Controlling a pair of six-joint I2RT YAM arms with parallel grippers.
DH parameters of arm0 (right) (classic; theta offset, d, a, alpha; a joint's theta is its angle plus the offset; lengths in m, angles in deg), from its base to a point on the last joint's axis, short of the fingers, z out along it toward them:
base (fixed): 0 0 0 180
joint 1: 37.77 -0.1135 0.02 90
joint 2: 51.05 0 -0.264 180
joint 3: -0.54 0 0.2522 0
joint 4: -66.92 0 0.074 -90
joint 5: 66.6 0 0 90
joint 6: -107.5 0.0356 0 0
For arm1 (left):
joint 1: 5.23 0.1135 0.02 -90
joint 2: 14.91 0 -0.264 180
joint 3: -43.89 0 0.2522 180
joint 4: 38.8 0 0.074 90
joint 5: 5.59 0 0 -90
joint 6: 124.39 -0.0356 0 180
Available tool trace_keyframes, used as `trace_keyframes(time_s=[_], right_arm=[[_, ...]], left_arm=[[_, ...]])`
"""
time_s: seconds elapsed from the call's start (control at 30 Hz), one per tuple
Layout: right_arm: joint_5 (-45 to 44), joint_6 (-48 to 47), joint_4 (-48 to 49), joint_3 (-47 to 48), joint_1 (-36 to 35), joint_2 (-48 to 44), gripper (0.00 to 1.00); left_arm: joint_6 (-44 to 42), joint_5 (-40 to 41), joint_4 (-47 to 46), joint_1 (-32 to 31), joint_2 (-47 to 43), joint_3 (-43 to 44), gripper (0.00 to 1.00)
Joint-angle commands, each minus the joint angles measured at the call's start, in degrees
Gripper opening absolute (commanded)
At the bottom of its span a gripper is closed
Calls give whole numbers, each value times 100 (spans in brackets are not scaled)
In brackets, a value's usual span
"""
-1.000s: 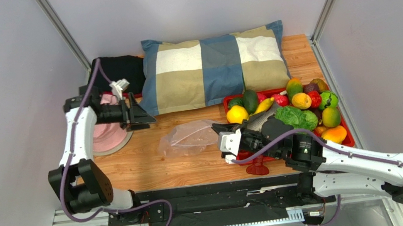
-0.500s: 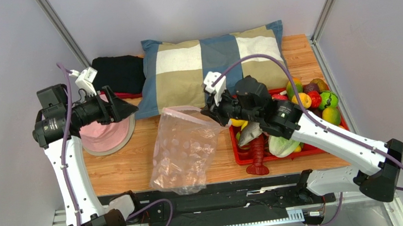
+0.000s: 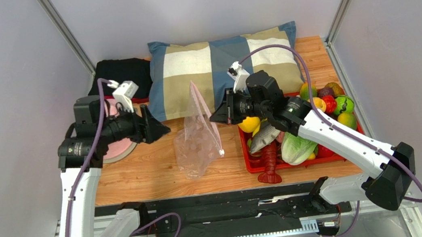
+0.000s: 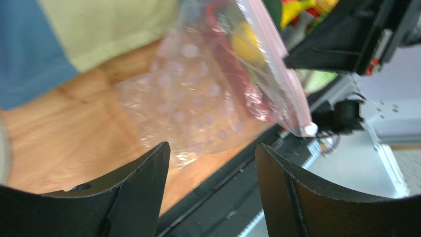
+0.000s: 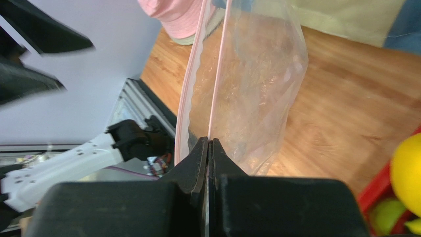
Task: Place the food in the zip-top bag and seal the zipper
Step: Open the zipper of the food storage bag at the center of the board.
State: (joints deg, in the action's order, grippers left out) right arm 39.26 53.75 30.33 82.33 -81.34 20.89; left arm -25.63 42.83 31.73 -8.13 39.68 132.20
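The clear zip-top bag (image 3: 196, 136) with pale pink dots hangs upright over the table, empty. My right gripper (image 3: 215, 118) is shut on its zipper edge (image 5: 218, 74) and holds it up; its jaws (image 5: 208, 141) are pressed together on the pink strip. The zipper (image 4: 276, 64) ends in a white slider (image 4: 310, 129). My left gripper (image 3: 161, 128) is open and empty, just left of the bag, and the bag (image 4: 197, 103) fills its view beyond the jaws (image 4: 212, 148). The lettuce (image 3: 297, 147), grey fish (image 3: 264, 137) and other toy foods lie in the red tray (image 3: 249, 163).
A checked pillow (image 3: 225, 70) lies at the back. A pink hat (image 3: 114, 148) and black cloth (image 3: 125, 72) lie at the back left. A red toy lobster (image 3: 270, 169) hangs over the tray's front edge. Yellow fruit (image 5: 407, 165) shows at the right.
The right gripper has turned the bag, so it now hangs narrow and edge-on instead of spread toward the front edge. The left gripper has moved up and slightly toward the bag.
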Motion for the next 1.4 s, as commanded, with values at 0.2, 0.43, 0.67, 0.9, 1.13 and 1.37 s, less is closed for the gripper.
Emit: trace_keyframes(time_s=[0.2,0.43,0.67,0.9,1.13,1.37], right_arm=[[102,735,631,290,-257,224,0],[-206,673,789,413,-354,496,0],[-399,620,807,492,-494,610,0],[-715,296,491,475,-477,497,0],[-1225,-644,-203,44,-144,31,0],[-1745,-1383,-775,-369,191,-356,0]], left_arm=[[1803,1143,-1388,-1679,955,279,77],[1937,1810,-1301,-2276,1361,473,77],[1850,2390,-1029,-2409,1660,552,58],[1314,2516,-448,-2242,1652,649,18],[637,1759,175,-1451,1617,641,0],[-66,1146,378,-1248,1414,702,0]])
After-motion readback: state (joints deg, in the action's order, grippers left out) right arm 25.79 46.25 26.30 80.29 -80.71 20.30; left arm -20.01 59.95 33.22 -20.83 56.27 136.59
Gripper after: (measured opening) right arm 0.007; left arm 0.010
